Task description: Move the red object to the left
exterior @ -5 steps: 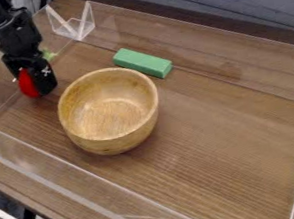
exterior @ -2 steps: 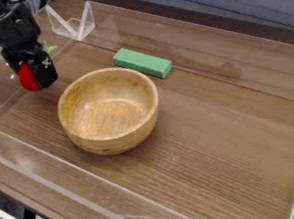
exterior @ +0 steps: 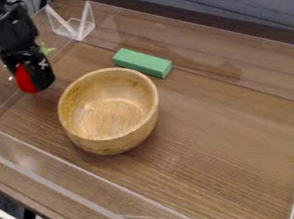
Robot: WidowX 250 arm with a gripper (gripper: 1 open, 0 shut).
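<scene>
So the red object point(exterior: 29, 78) is held off the counter point(exterior: 235, 141) up and to the left of the bowl point(exterior: 108, 109), close to its rim but not touching. The hand point(exterior: 29, 74) points down right over it, jaws closed on either side, so it's actually gripped. My guess is it's a light, hard plastic toy, rounded and a bit slick, so it could squirt out of a pinch. I'd want the grip across the fat middle, not the little stem end. Green block point(exterior: 143, 63) sits behind the bowl.
</scene>
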